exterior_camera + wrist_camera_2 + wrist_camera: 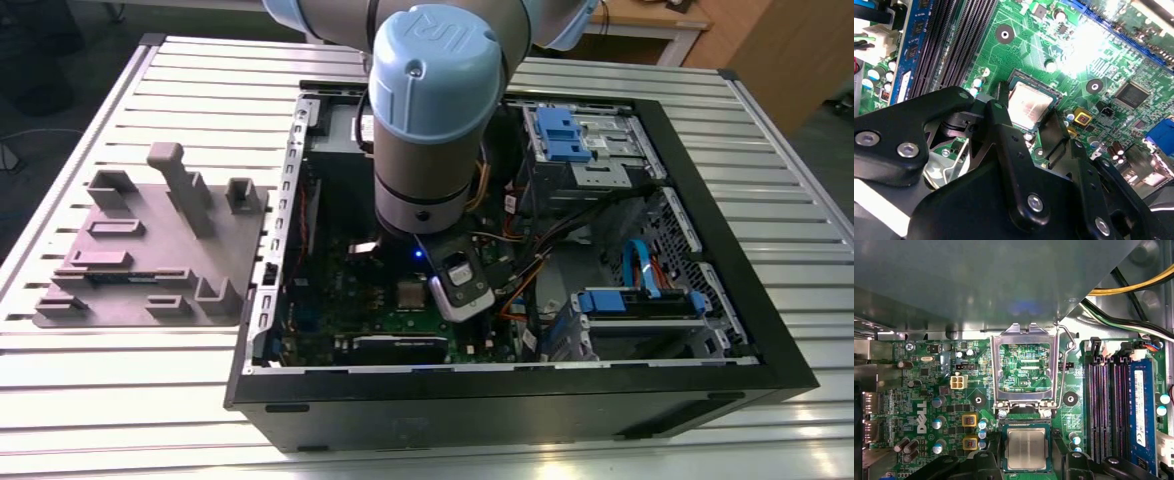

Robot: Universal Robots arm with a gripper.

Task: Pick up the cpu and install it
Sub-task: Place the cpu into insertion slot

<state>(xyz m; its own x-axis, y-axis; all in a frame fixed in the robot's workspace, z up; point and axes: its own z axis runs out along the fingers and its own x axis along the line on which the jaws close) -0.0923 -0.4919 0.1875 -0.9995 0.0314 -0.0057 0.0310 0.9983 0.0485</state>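
The cpu [1025, 449], a small silver-topped square, lies flat in its socket on the green motherboard [929, 390]; it also shows in the second wrist view [1026, 105] and the exterior view [407, 293]. My gripper [1025, 462] hangs low over it inside the computer case. Its black fingers [1000, 112] stand on either side of the chip, spread a little wider than the socket frame, so it is open. The socket's metal load plate [1024, 335] is flipped up beside the chip, and its wire lever [1065, 365] is raised.
The open black computer case [747, 330] lies on a slatted metal table [134, 400]. Memory slots [1104, 405] and a blue memory stick [1140, 405] run beside the socket. Cables [1134, 290] and blue drive cages [574, 135] fill the case's far side. A grey parts fixture [147, 250] sits outside it.
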